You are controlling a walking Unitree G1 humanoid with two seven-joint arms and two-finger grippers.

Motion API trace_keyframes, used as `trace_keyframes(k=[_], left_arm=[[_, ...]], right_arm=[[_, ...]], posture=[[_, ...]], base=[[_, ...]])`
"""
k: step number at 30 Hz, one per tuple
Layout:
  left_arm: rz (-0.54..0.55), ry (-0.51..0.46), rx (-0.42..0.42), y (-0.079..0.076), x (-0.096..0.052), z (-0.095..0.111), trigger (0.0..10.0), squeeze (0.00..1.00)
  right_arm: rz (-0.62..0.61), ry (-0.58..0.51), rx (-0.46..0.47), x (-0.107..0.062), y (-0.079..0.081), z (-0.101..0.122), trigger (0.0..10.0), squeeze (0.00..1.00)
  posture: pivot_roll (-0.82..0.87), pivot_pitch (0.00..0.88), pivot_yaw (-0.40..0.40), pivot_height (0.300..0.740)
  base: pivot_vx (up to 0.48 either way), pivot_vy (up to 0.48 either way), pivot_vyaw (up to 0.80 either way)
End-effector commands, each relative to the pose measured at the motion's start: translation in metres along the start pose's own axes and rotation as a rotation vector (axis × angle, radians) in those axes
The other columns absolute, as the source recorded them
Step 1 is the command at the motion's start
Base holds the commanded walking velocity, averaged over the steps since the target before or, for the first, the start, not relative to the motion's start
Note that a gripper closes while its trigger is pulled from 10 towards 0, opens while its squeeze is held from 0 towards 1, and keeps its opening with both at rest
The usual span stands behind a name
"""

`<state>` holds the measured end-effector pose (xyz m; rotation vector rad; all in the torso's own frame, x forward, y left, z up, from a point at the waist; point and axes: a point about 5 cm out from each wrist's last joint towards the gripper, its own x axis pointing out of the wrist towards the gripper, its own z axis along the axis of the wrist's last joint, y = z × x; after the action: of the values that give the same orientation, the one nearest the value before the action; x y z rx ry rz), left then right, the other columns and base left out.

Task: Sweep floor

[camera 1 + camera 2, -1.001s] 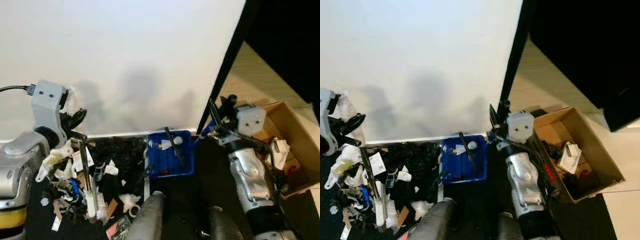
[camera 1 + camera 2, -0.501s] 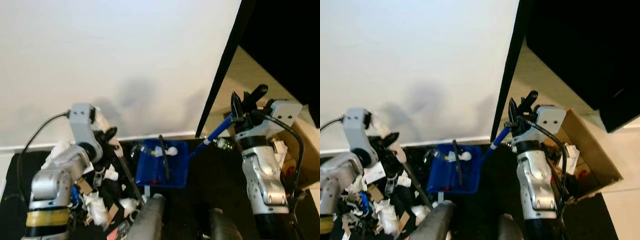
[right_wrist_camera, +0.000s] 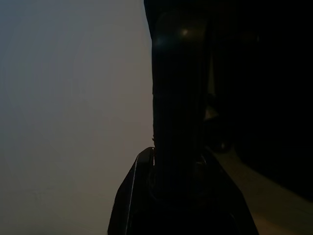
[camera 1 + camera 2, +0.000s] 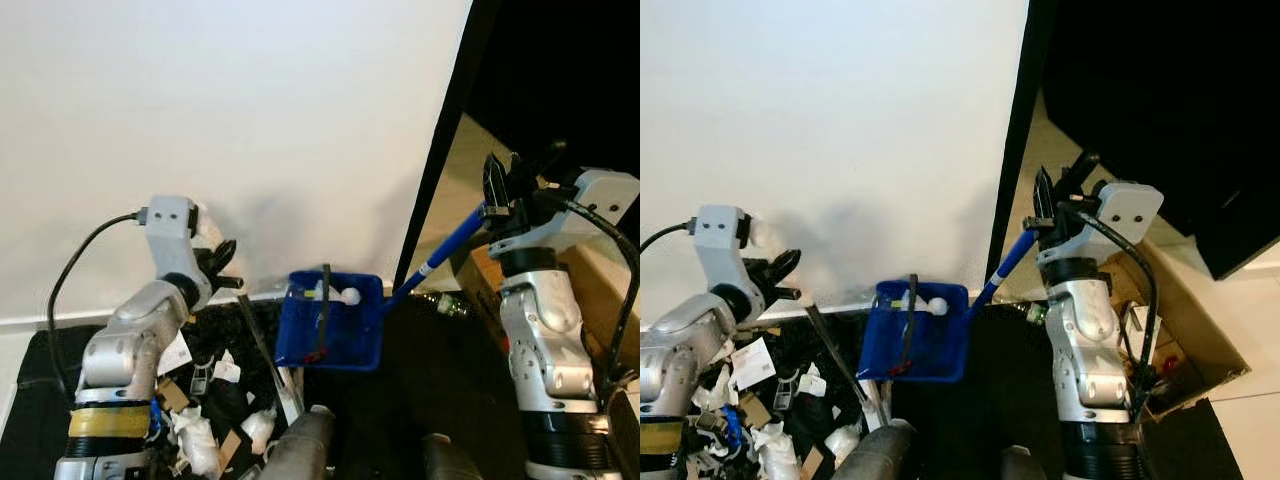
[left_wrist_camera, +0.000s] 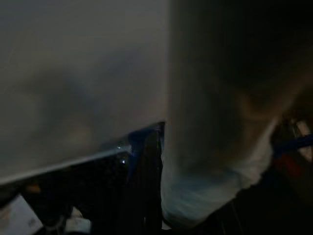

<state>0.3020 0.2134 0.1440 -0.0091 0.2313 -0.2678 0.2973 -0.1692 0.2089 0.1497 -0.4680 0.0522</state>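
While right pincer [image 4: 507, 192] grips blue dustpan [image 4: 331, 322], left apparently holds broom [image 4: 262, 340].

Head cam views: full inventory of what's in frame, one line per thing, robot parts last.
dustpan: one, blue, lifted by the wall's base, a white scrap and a dark stick inside
dustpan handle: one, blue, slanting up to the right gripper
broom stick: one, dark, slanting down from the left gripper
litter pile: many white, brown and blue scraps on the dark floor, left side
wall: one, white
cardboard box: one, brown, open, right of the right arm, holding clutter
left gripper: black fingers, at the broom stick's top
right gripper: black fingers around the handle's end
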Motion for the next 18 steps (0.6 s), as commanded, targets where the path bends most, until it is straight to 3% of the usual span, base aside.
trace_keyframes(k=[1, 4, 9, 12, 18], left_arm=[[0.036, 0.001, 0.144, 0.013, -0.002, 0.005, 10.0, 0.0], [0.048, -0.005, 0.186, 0.018, -0.001, 0.005, 10.0, 0.0], [0.076, 0.002, 0.159, 0.024, -0.001, 0.002, 10.0, 0.0], [0.147, -0.012, 0.189, 0.03, 0.002, 0.0, 10.0, 0.0], [0.163, -0.045, 0.146, 0.029, 0.008, -0.001, 10.0, 0.0]], right_arm=[[0.001, -0.035, 0.0, -0.003, -0.001, 0.009, 10.0, 0.0], [-0.004, -0.013, -0.01, -0.009, -0.004, 0.006, 10.0, 0.0], [-0.05, 0.03, -0.017, -0.022, -0.015, 0.001, 10.0, 0.0], [-0.101, 0.035, -0.045, -0.033, -0.024, 0.004, 10.0, 0.0], [-0.124, -0.016, -0.098, -0.03, -0.031, 0.019, 10.0, 0.0]], posture=[[0.15, 0.13, 0.093, 0.74], [0.15, 0.127, 0.099, 0.74], [0.13, 0.126, 0.106, 0.74], [0.12, 0.126, 0.125, 0.74], [0.08, 0.114, 0.127, 0.74]], base=[[0.0, 0.0, 0.0], [0.0, 0.0, 0.0], [0.0, 0.0, 0.0], [0.0, 0.0, 0.0], [0.0, 0.0, 0.0]])
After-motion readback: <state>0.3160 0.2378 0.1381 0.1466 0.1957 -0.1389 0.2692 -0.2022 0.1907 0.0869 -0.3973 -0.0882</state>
